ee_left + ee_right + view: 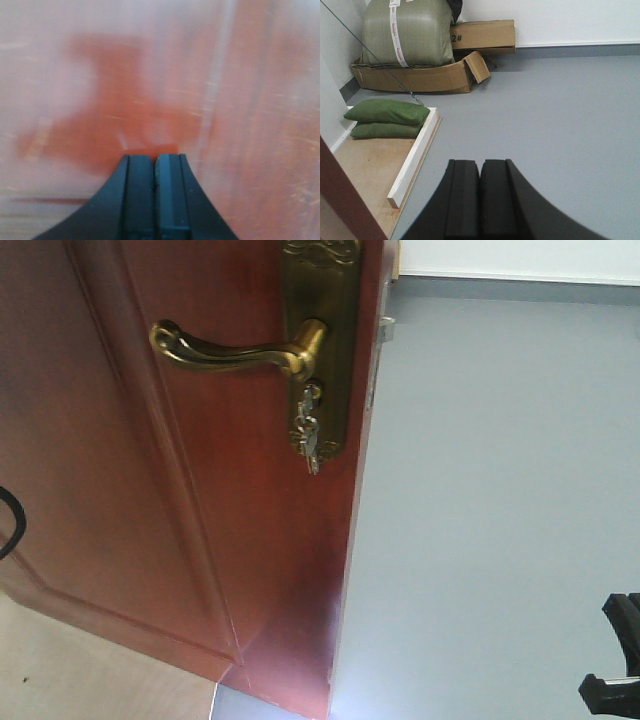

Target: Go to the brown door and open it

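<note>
The brown door [200,490] fills the left of the front view, glossy reddish-brown, with its free edge swung away from the frame. Its curved brass lever handle [235,350] sits on an ornate backplate [322,330], and silver keys [309,435] hang below. In the left wrist view my left gripper [154,159] is shut and empty, its tips right up against the blurred door surface [240,100]. Over the grey floor my right gripper [480,164] is shut with nothing in it. A sliver of the door edge [340,200] shows at that view's lower left.
Grey floor [490,520] stretches beyond the door. Green sacks [387,117] lie on a wooden platform with a white edge strip [415,157]. A large green bale [405,32] rests in cardboard, beside a box [482,36]. A dark arm part [615,660] shows at lower right.
</note>
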Tool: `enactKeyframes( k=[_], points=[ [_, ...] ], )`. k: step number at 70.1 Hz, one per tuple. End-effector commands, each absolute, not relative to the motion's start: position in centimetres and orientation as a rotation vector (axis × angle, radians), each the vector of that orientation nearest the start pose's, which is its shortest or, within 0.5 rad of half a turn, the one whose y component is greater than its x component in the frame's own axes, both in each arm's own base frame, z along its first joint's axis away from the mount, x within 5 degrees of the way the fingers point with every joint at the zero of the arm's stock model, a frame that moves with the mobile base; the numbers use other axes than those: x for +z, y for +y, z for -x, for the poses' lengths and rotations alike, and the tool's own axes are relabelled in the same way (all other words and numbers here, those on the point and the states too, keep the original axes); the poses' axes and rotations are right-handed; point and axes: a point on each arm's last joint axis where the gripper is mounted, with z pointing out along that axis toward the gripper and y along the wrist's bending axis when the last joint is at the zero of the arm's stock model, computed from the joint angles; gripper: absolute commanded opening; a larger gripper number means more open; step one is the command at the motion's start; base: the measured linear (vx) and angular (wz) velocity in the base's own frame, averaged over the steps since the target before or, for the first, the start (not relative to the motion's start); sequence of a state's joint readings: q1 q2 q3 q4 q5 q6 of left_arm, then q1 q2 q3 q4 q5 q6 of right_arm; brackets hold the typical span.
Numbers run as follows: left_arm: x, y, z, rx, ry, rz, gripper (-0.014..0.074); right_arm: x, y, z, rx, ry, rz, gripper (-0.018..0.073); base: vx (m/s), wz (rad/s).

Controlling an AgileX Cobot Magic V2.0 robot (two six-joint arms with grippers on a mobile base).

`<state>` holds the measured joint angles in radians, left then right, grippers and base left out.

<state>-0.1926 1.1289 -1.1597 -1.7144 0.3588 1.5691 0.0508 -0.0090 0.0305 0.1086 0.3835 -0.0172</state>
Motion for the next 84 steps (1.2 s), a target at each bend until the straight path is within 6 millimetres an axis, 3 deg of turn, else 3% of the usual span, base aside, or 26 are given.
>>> enactKeyframes(
  k=[1, 84],
  points=[
    [47.66, -7.75, -22.73, -0.637, 1.337, -0.245, 0.0017, 17.63, 0.55, -5.34, 0.114, 1.795, 0.004, 0.0, 0.21, -0.03],
    [47.14, -7.81, -23.51, -0.635, 1.359, -0.24, 0.0017, 17.63, 0.55, -5.34, 0.114, 1.795, 0.004, 0.0, 0.11, 0.01]
  ],
)
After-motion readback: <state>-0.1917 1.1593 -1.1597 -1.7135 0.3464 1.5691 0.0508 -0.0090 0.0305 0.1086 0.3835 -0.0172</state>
